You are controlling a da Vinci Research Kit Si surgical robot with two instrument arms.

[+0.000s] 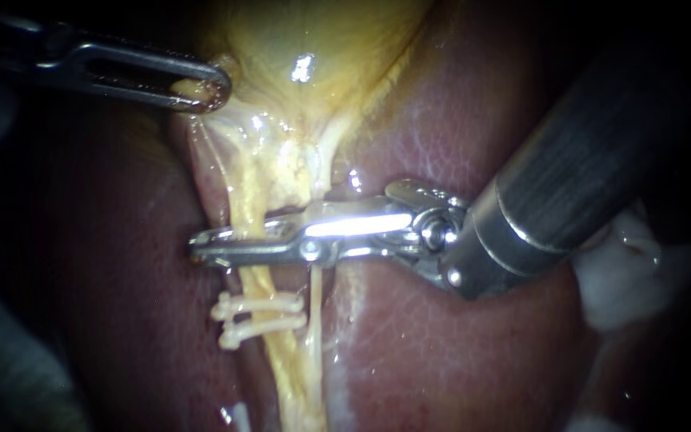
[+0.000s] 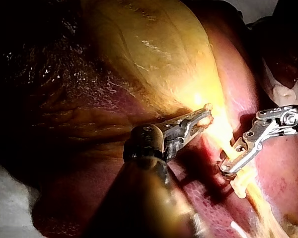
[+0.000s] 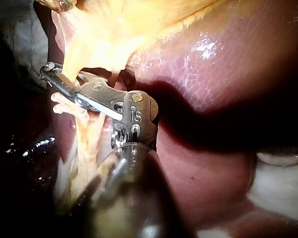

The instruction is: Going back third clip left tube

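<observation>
My right instrument (image 1: 201, 248) comes in from the right, and its long jaws lie across the left tube (image 1: 256, 280), shut on it from both sides. Just below them, two white clips (image 1: 261, 304) sit side by side on that tube. A thin right tube (image 1: 314, 292) runs down beside it, passing the jaws' base. My left instrument (image 1: 205, 90) reaches in from the upper left, shut on a fold of the yellow gallbladder (image 1: 313, 48). In the right wrist view the right instrument's jaws (image 3: 52, 72) cross the yellow strand above the clips (image 3: 69, 106). The left wrist view shows my left instrument (image 2: 201, 118) pinching gallbladder tissue.
Red-brown liver (image 1: 441, 352) lies on both sides of the tubes. A white gauze wad (image 1: 625, 272) sits behind the right instrument's thick dark shaft (image 1: 569, 168). The left side of the view is dark.
</observation>
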